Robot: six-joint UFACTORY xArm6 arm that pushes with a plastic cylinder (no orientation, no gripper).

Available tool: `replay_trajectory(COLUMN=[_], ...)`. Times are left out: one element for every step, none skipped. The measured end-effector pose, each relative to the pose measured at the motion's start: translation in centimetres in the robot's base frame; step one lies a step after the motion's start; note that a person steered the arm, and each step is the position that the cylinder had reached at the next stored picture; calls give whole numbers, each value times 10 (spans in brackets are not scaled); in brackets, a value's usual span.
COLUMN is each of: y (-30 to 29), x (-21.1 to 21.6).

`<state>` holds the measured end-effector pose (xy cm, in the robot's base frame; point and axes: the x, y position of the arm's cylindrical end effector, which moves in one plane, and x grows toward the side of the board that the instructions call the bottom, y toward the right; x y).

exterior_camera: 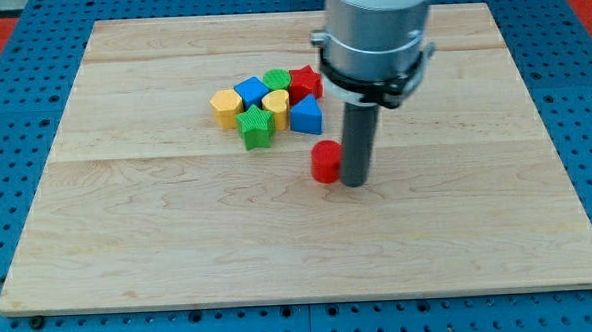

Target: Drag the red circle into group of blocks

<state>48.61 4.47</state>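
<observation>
One red circle left outside
My tip (354, 182) touches the red circle (325, 163) on its right side; no gripper fitted; group of blocks (268, 105) up-left, unreached.

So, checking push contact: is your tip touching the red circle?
Yes. In the camera view my tip sits right against the red circle on its right, with no visible gap.

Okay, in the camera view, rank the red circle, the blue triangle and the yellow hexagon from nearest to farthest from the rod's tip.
From my tip:
1. red circle, right beside it on the view's left.
2. blue triangle, at the cluster's lower right edge.
3. yellow hexagon, at the cluster's far left.
</observation>
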Motion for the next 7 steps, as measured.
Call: replay_trajectory(y=[-13,-34,-30,-29,-28,-27,1], x=[6,-3,-21,-45,-52,-48,-40])
